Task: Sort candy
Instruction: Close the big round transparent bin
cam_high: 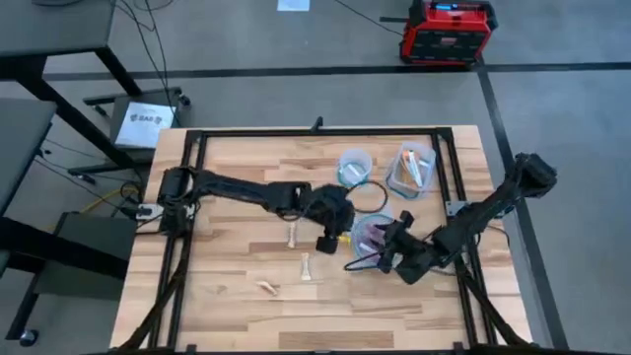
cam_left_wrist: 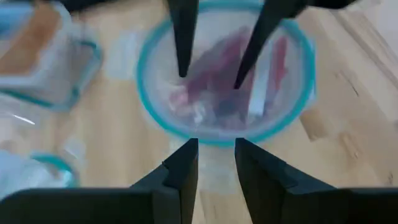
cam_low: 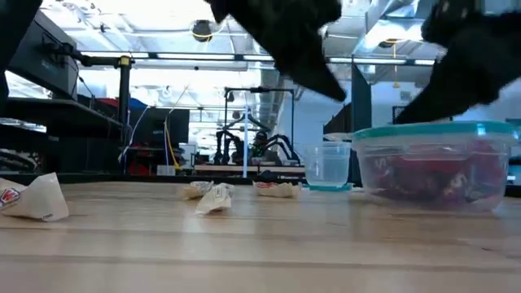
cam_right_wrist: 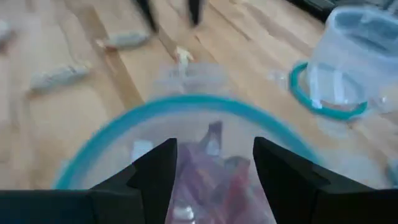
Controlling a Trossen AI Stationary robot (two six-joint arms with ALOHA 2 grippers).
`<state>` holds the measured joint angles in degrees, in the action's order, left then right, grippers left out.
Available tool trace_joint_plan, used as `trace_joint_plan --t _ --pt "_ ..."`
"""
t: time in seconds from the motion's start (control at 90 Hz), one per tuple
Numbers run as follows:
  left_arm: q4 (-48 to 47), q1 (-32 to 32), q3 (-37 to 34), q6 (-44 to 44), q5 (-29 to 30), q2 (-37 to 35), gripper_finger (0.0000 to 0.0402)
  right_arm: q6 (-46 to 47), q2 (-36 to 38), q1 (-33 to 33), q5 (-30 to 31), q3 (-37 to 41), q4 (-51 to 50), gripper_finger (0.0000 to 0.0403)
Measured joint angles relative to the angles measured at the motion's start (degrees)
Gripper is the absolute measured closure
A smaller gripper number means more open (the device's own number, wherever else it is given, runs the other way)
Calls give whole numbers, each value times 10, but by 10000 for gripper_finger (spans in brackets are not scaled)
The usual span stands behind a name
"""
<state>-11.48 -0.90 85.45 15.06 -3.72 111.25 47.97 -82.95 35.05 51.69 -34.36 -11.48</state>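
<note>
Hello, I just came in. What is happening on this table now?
Two robot arms are sorting candy. The left claw and the right claw both hang open at the round container that holds red and purple sweets, one on each side. Neither holds anything. Three pale candies lie loose on the table. Another container holds orange bars.

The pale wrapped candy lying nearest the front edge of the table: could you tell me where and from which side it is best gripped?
Probably from straight above, fingers closing across the narrow middle of the pale wrapped candy. It lies flat and slightly slanted on the table, with bare wood all round it, so no side approach is needed. The left gripper, open, is the nearer one.
</note>
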Motion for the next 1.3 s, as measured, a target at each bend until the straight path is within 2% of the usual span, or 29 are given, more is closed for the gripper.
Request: trace_joint_plan --t 0.078,0.156,0.6,0.922,1.011,1.156,1.3 --pt "23 12 -26 -14 -32 1 308 35 -38 3 8 -4 14 203" --pt "49 15 -43 -21 -38 1 308 57 -60 7 17 -4 22 203" --pt "57 12 -50 -12 -41 45 308 56 -62 0 5 -2 36 203" --pt "130 0 -53 -34 -49 63 308 16 -62 -8 -10 -1 63 203" --pt "95 -1 -43 -36 -41 63 308 9 -57 -6 -13 -1 64 203" --pt "-19 -4 -14 -38 -16 53 308 -34 -11 0 -44 -13 44 203" --pt "-32 -7 14 -19 1 41 308 -35 65 9 -99 -46 -21 203"
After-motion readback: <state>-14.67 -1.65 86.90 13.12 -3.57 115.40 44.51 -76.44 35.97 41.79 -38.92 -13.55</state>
